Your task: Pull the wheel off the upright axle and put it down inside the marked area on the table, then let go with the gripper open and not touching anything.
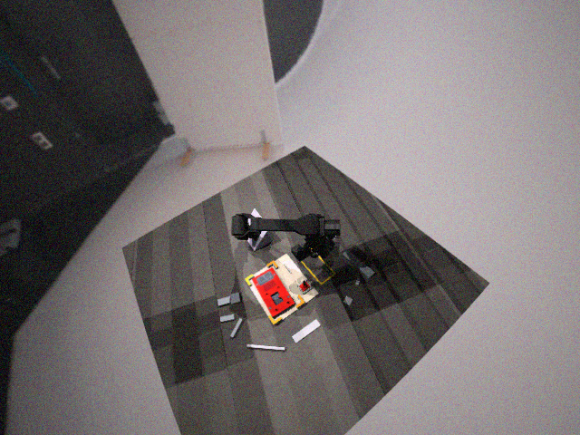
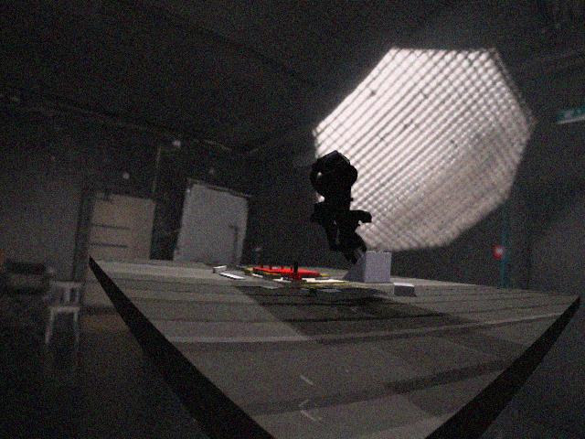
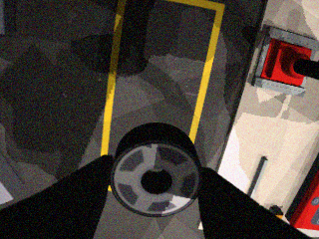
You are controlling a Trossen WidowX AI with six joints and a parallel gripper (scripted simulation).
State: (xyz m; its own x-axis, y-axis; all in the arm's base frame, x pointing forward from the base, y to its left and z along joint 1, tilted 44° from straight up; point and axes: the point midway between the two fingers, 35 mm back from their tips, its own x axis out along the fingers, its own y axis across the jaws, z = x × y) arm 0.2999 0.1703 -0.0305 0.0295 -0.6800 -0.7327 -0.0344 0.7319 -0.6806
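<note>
In the wrist view my gripper point(image 3: 156, 170) is shut on the dark grey wheel point(image 3: 141, 175), one finger at each side, its spoked face towards the camera. The gripper is a dark silhouette held above the table in the exterior view, where I cannot make out the wheel. The marked area is a yellow outline point(image 3: 114, 75) point(image 1: 311, 272); in the wrist view the wheel overlaps its near end. The upright black axle point(image 3: 307, 69) point(image 2: 295, 265) stands bare on a red block point(image 3: 273, 62) point(image 1: 304, 285), to the right of the outline in the wrist view.
A cream board point(image 1: 286, 263) beside the marked area carries the axle's block and a red panel point(image 1: 282, 306) with small pegs. A pale wedge-shaped block point(image 2: 377, 266) stands near the arm. A white strip point(image 1: 306, 331), a thin bar point(image 1: 265, 347) and several small grey blocks lie around the board.
</note>
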